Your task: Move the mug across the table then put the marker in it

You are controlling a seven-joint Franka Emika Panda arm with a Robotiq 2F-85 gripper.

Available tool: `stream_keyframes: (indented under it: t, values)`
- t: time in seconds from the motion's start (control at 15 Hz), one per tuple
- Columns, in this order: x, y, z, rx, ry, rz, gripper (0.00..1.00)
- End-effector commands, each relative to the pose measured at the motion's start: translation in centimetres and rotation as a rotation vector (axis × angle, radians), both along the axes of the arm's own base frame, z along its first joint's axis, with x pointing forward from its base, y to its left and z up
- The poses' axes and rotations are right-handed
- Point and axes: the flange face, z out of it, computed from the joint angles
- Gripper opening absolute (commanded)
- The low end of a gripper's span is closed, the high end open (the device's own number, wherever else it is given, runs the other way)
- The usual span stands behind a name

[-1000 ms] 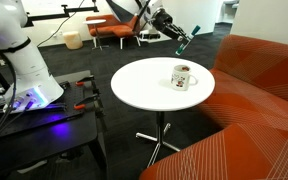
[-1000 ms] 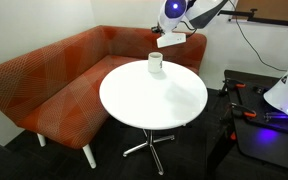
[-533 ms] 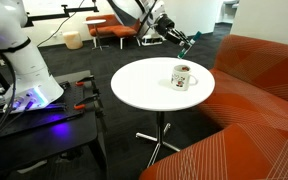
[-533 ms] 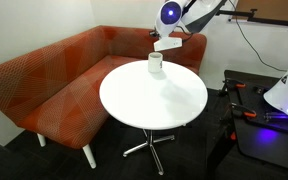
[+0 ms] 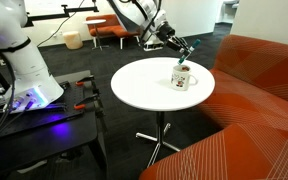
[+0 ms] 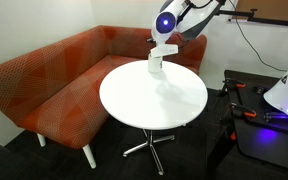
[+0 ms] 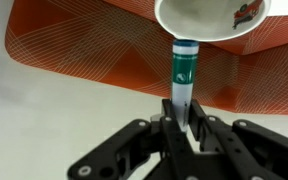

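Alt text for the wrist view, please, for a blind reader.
The black claw grips a teal-and-white marker, its tip at the rim of the white mug at the frame's top. An orange sofa fills the background.

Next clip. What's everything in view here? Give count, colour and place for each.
mug: one, white with a dark print, on the table near the edge by the sofa.
marker: one, teal-green and white, held at a slant in the jaws, tip at the mug's rim.
table: one, round white top on a metal pedestal, in the middle.
sofa: one, orange-red corner bench, wrapping around the table.
chairs: orange, far background; count unclear.
platform: one, dark, beside the table, under the robot's base.
arm: one, white, reaching over the table.
gripper: one, black, above the mug, jaws shut on the marker.
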Motion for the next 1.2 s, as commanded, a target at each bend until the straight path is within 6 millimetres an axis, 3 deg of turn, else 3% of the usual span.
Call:
stream_keyframes:
  t: [0.0, 0.6, 0.67, 0.73, 0.87, 1.13]
  values:
    - [1.2, 0.2, -1.1, 0.018, -0.023, 0.012, 0.05]
    - [2.0, 1.1, -3.4, 0.018, -0.001, 0.037, 0.05]
    - [1.9, 1.2, -3.5, 0.021, 0.007, 0.034, 0.12]
    - [1.8, 1.3, -3.5, 0.024, 0.007, 0.036, 0.45]
    - [1.5, 1.2, -3.2, 0.029, 0.003, 0.031, 0.52]
    - [1.1, 0.7, -2.3, 0.035, -0.024, 0.007, 0.83]
